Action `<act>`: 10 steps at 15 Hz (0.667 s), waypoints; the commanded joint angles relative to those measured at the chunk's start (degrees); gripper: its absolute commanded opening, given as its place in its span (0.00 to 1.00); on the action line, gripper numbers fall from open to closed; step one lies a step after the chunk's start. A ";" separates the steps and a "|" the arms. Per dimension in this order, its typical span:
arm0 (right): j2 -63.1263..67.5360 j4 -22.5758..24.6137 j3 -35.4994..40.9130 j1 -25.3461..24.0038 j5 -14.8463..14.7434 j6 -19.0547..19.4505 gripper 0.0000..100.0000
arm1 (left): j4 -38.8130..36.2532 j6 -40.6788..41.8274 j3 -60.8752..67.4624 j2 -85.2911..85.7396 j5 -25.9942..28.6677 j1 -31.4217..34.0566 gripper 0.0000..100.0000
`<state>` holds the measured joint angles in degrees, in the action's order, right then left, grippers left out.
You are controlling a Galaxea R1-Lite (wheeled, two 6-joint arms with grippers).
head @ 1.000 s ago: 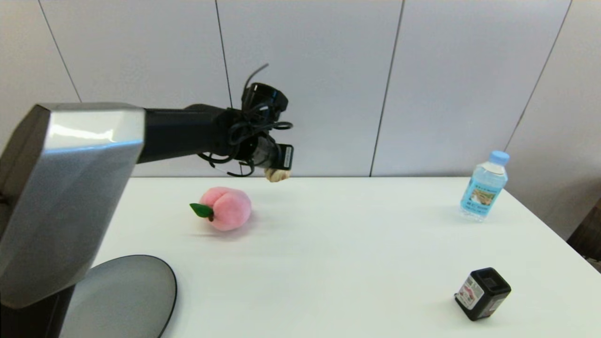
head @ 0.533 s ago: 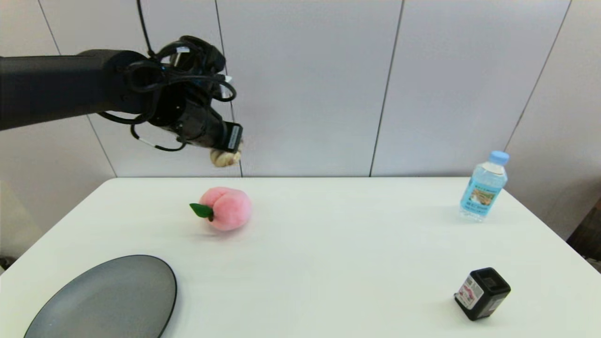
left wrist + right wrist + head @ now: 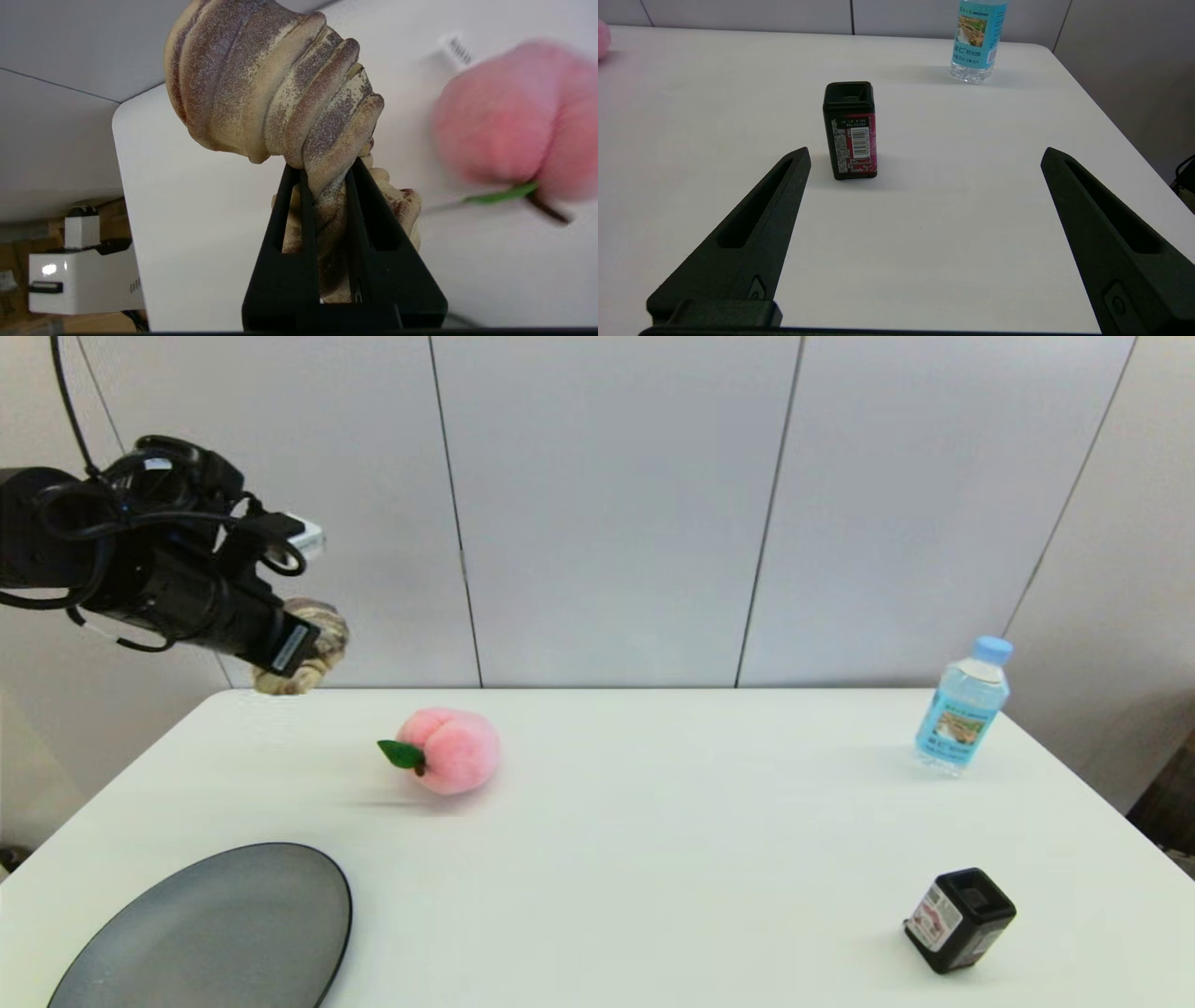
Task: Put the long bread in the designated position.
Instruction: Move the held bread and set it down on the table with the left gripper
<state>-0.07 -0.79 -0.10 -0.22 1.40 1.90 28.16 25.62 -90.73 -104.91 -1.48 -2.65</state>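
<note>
Above the table's far-left corner (image 3: 233, 700), left pincer (image 3: 327, 170) clamps long bread (image 3: 261, 84).

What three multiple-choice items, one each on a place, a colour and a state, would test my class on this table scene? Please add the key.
1. Where is the long bread?
A. on the grey plate
B. held in the air near the table's far left corner
C. beside the water bottle

2. What colour is the plush peach?
A. pink
B. yellow
C. blue

3. How is the right gripper?
A. shut on the black box
B. shut on nothing
C. open, holding nothing

Key: 1 B, the left gripper pinches the loaf clear of the table; 2 A, pink with a green leaf; 3 C, its fingers stand wide apart.
</note>
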 commanded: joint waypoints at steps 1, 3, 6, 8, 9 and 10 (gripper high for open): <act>0.07 0.00 0.01 -0.04 0.00 0.03 1.00 | 0.14 12.61 3.28 -2.05 8.42 6.16 0.00; 0.07 0.00 0.01 -0.04 0.00 0.03 1.00 | 0.05 14.63 4.60 -3.98 9.74 6.42 0.00; 0.07 0.00 0.01 -0.04 0.00 0.03 1.00 | -0.12 15.16 4.60 -7.85 12.20 5.72 0.00; 0.07 0.00 0.01 -0.04 0.09 0.03 1.00 | -1.18 14.98 4.51 -9.87 12.29 4.93 0.00; 0.07 0.00 0.01 -0.04 0.00 0.03 1.00 | -2.58 14.81 4.51 -11.10 12.37 4.23 0.00; 0.07 0.00 0.01 -0.04 0.00 0.03 1.00 | -3.46 14.72 4.51 -12.07 12.64 3.79 0.00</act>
<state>-0.07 -0.77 -0.10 -0.24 1.45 1.90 25.71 40.24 -86.19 -113.62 10.83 2.12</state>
